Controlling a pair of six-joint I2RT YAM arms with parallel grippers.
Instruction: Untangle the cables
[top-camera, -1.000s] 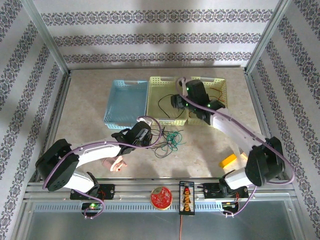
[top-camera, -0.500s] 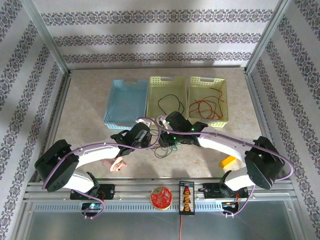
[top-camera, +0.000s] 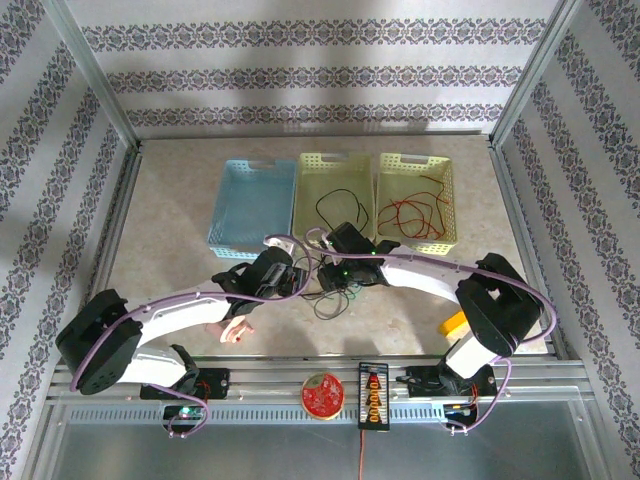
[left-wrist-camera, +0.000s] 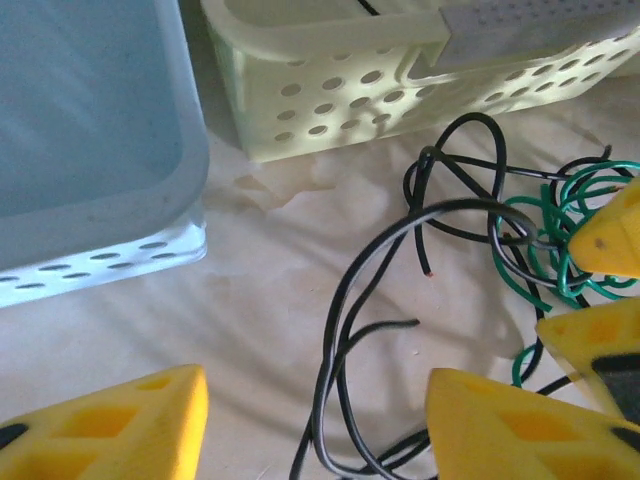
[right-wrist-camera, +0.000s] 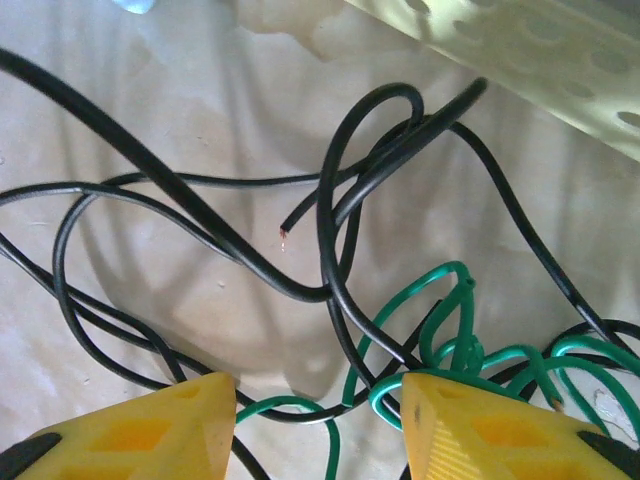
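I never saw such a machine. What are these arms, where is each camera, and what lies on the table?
Two robot arms, each ending in a two-fingered gripper. One camera looks down from above; the others sit on the wrists. On the table stand a blue basket, a middle yellow basket holding a black cable and a right yellow basket holding red cables. A tangle of black and green cables lies before them. The left gripper and the right gripper stand open over it, holding nothing.

Walls (top-camera: 320, 75) papered in pale floral stripes stood on three sides. A beige mottled counter (top-camera: 170, 220) lay below, framed by slanting metal posts (top-camera: 95, 80), under soft even light.
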